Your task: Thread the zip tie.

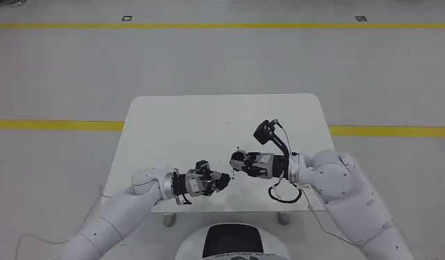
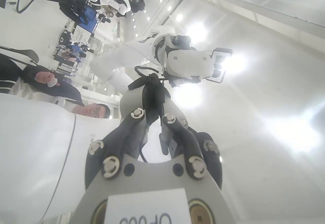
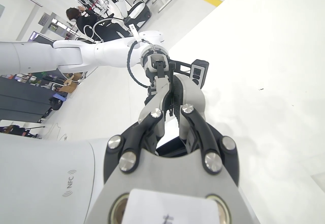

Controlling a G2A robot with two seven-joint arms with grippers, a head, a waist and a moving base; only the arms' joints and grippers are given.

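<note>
Left claw (image 2: 151,91), right claw (image 3: 168,89) tight on zip tie (image 2: 137,84) over table's (image 1: 208,121) near edge

Zip tie (image 2: 151,100): dark, blurred against glare, lower part hidden between left pincer (image 2: 149,85) fingers. Part clamped in right pincer (image 3: 170,88) lost among ribbed pads. Top view: tie too small to trace. Bench (image 1: 208,121) near edge partly under arms.
</note>
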